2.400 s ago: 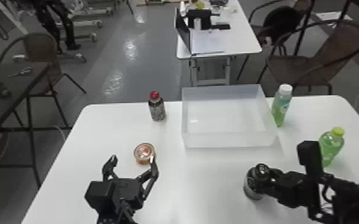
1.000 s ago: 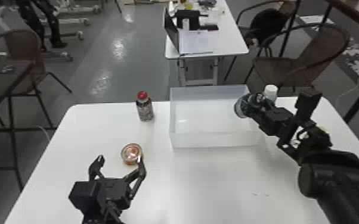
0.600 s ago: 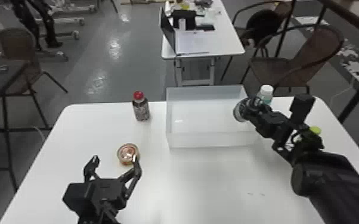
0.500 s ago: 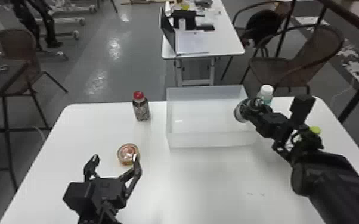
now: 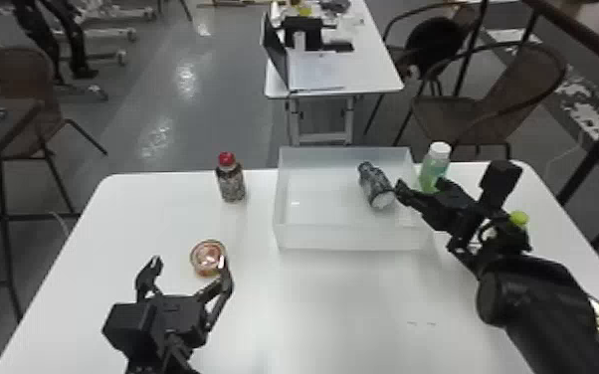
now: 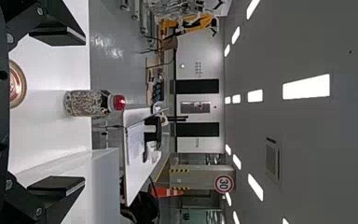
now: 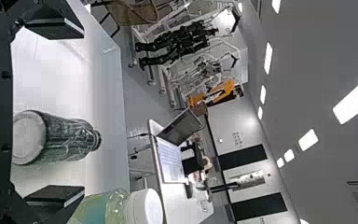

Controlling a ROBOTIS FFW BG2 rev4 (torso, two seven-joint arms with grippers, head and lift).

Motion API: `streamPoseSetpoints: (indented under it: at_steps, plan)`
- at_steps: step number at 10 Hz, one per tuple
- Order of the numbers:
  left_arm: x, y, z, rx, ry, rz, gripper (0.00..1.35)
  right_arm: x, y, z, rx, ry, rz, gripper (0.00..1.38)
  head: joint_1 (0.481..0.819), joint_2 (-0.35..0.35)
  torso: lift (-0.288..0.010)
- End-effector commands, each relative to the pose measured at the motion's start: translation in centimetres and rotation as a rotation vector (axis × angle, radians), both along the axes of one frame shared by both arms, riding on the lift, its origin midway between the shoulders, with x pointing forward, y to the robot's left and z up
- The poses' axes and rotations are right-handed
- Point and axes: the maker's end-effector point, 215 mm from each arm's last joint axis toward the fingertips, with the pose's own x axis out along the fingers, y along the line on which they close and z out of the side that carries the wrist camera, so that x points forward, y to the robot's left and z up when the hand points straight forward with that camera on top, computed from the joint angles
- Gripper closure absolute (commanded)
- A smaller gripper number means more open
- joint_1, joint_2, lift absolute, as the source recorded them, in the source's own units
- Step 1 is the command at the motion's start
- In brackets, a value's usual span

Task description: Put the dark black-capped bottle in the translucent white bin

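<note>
Dark bottle (image 5: 376,186), tilted, inside translucent white bin (image 5: 350,237)

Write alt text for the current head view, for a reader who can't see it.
The dark bottle is tipped over inside the translucent white bin, the open right tool beside it. A red-capped bottle stands left of the bin, a white-capped one right; nearer, the open left tool is by a small round container.

The head view looks forward and down over the tabletop (image 5: 333,308); both wrist views, lower and nearer, face sideways-turned toward the far wall (image 6: 205,51). All share the translucent white bin (image 5: 353,237).
</note>
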Motion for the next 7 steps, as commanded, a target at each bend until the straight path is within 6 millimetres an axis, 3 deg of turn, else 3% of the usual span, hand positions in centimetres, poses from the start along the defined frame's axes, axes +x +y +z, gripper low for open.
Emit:
streamPoseSetpoints:
  at_steps: [1, 2, 4, 5, 7]
  plan:
    - [-0.1, 0.0, 0.0, 0.000, 0.000, 0.000, 0.23, -0.3, 0.1, 1.1, 0.014, -0.033, 0.000, 0.10, 0.695, 0.062, -0.034]
    - [-0.1, 0.0, 0.0, -0.002, -0.001, 0.000, 0.23, -1.0, 0.4, 2.9, 0.011, -0.077, 0.011, 0.10, 0.695, 0.063, -0.034]
    - [-0.1, -0.1, 0.2, -0.004, -0.006, 0.000, 0.23, -4.7, 1.0, 4.5, -0.039, -0.116, 0.043, 0.11, 0.695, 0.067, -0.034]
    - [-0.1, -0.2, 0.1, -0.006, -0.004, -0.001, 0.23, -7.7, 0.8, 4.8, -0.070, -0.129, 0.021, 0.11, 0.695, 0.070, -0.034]
    - [-0.3, -0.2, 0.0, -0.008, -0.001, 0.002, 0.23, -14.0, 0.5, 3.2, -0.084, -0.102, -0.024, 0.11, 0.695, 0.066, -0.034]
